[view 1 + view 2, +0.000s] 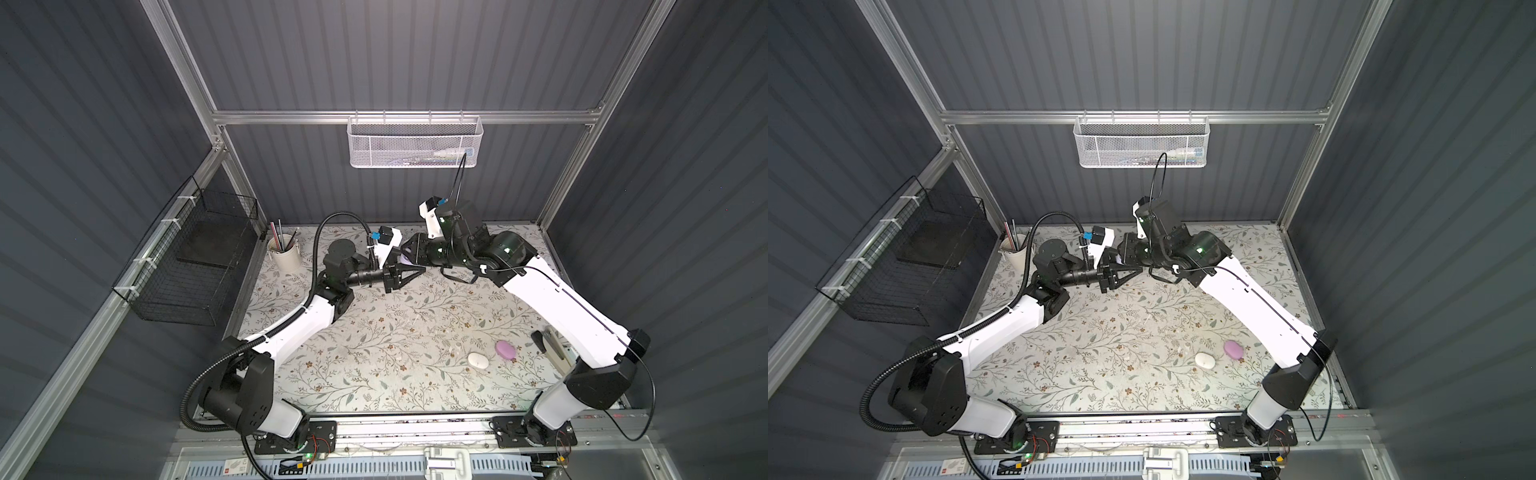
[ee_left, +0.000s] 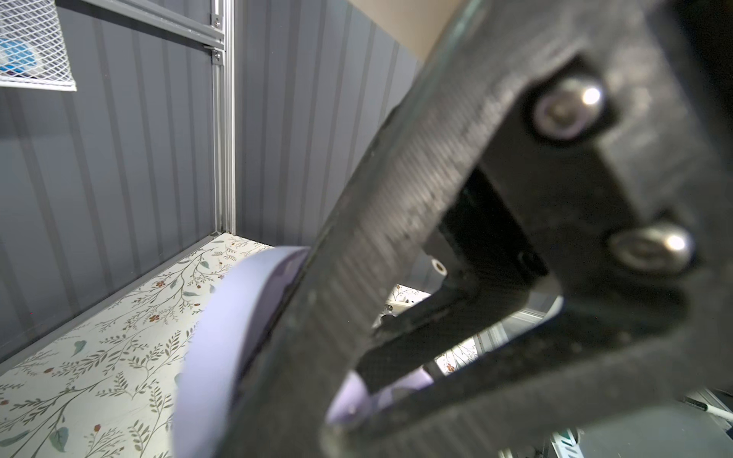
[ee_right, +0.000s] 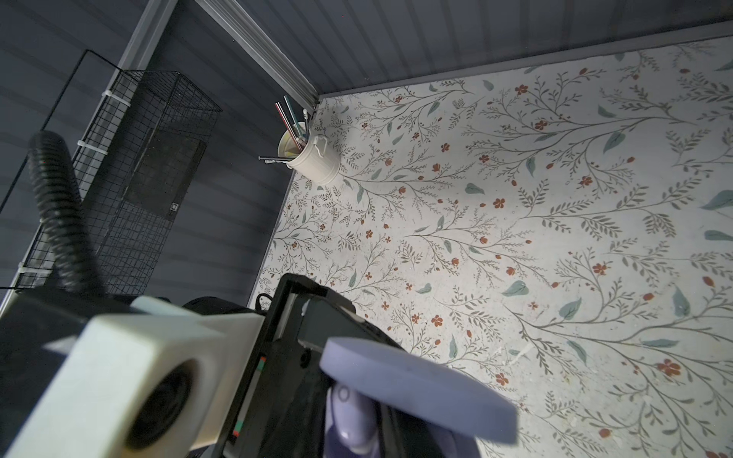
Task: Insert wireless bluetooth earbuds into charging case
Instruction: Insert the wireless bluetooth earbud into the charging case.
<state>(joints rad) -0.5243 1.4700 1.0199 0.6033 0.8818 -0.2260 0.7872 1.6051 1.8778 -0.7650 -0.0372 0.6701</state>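
The left pincer is clamped on the base of the lavender case, holding it off the table at far centre with the lid swung open. The right pincer meets it head-on from the right, tips at the open base; whether its jaws stand apart or pinch a bud I cannot tell, since the lid and a left finger cover them. In the right wrist view a rounded lavender form sits in the base under the lid; it may be a seated bud or an empty well, too blurred to say; no loose bud shows plainly on the table. The coming move, I judge, turns on this: the case's open face looks toward the right pincer, just beside it, so the right arm inserts while the left only steadies; the case's long axis I cannot fix from these views. A white case and a pink case lie near right, seemingly shut, well apart from both pincers; a cup of pens stands far left.
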